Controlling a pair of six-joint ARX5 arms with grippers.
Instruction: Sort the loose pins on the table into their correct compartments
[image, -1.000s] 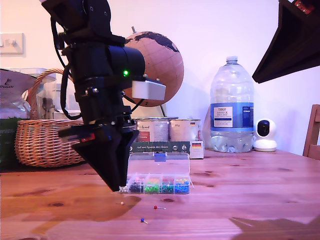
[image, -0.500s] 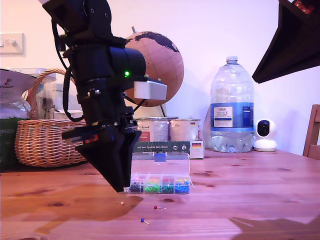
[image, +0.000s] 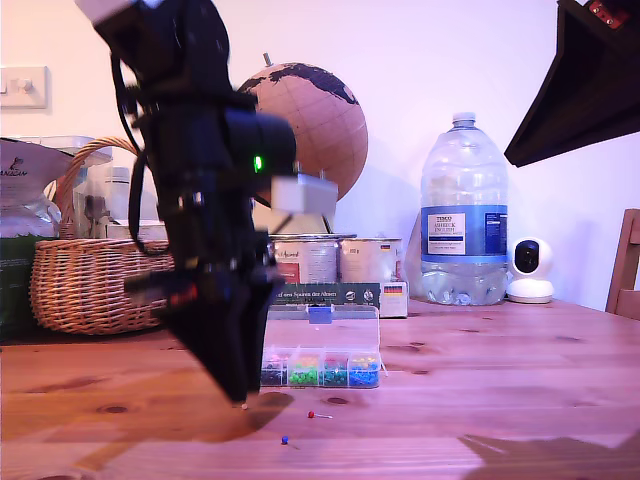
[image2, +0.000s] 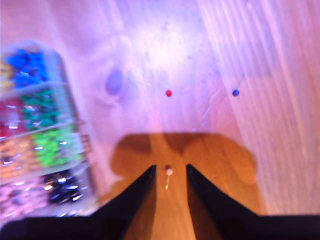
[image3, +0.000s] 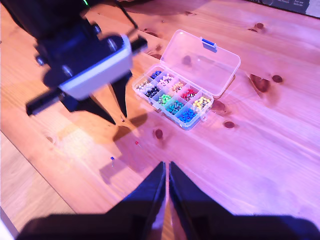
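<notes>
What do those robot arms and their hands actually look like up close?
Both are black. My first hand ends in two flat, tapering black fingers. Its arm is bulky, with looping black cables, a small green light, a pale grey box on its side and a bit of red lower down. My second hand has similar pointed black fingers.

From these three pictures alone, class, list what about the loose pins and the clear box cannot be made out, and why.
- Pale pin between my first gripper: its tips' contact with the reddish-brown wooden table is hidden in the exterior view by the arm.
- Clear plastic compartment box: blurred and cut off in the first wrist view.
</notes>
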